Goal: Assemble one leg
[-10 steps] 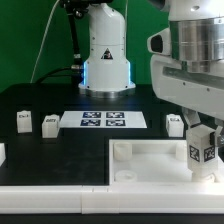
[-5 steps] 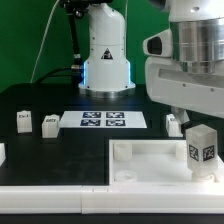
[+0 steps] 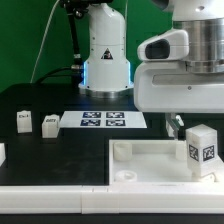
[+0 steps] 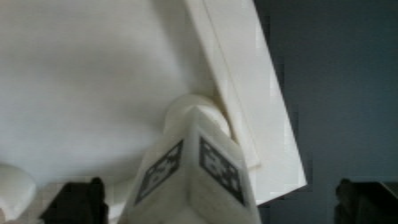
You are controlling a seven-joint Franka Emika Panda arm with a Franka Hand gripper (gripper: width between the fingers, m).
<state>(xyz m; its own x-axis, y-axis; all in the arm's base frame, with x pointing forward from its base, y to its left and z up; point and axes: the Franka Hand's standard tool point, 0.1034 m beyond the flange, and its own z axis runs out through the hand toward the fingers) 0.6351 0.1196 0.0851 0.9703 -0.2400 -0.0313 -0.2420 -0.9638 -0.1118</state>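
white leg (image 3: pixel 203 150) stands upright on the tray (image 3: pixel 158 166); pincer (image 4: pixel 222 205) spread wide, empty.

The exterior view is bright and evenly lit, so the white tray (image 3: pixel 150 165) and the leg (image 3: pixel 202 148) beneath the gripper (image 4: pixel 222 205) come close to washing out and throw only faint, soft shadows. The arm's housing (image 3: pixel 185 85) above the gripper sits close to the lens and is about as sharp as the rest of the view. The wrist view is dimmer and greyish: the leg's tag (image 4: pixel 192 175) between the gripper's fingertips (image 4: pixel 80 203) is smeared by blur, and the fingertips show as dark, unsharp silhouettes.
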